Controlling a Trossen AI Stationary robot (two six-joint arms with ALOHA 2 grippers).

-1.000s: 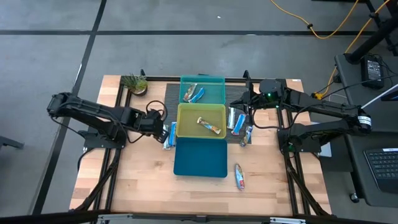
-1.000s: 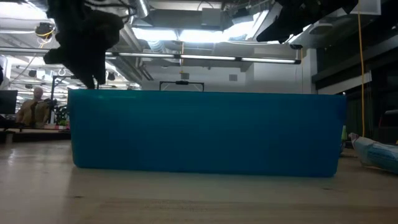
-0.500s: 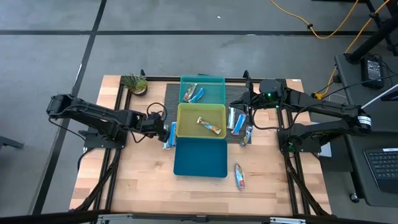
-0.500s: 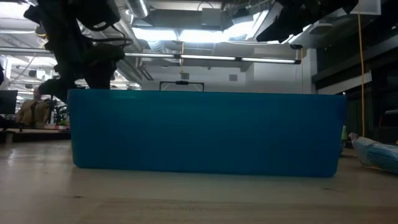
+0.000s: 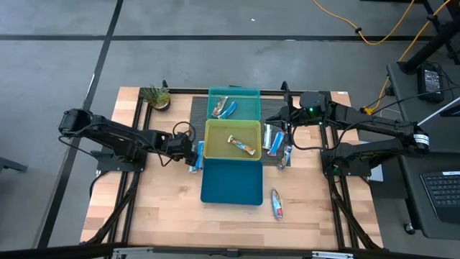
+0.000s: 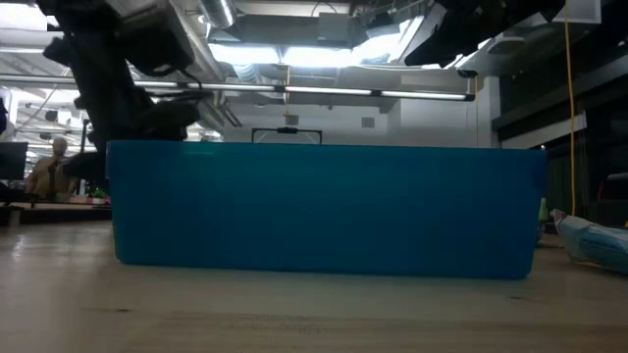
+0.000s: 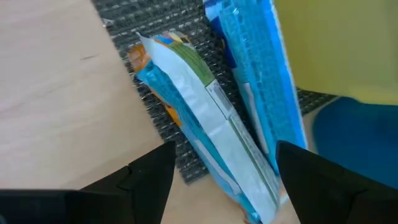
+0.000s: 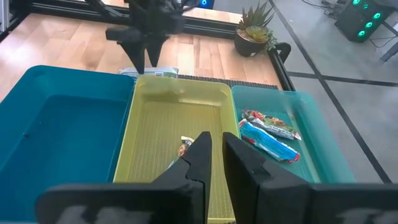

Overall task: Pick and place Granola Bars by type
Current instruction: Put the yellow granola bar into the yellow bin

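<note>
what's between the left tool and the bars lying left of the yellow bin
Nothing visible. The left tool stands open right over the two bars on the dark mat, one finger on each side. The yellow bin is beside them, not in between.

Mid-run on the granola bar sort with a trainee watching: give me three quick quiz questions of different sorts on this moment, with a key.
1. True or false: the yellow-green bin is empty.
2. Which gripper is open over bars on the mat? A) left gripper B) right gripper
3. Fill in: the blue bin holds ___ bars.

Key: 1. False, one bar lies in it. 2. A; its fingers straddle two bars beside the yellow-green bin. 3. No.
</note>
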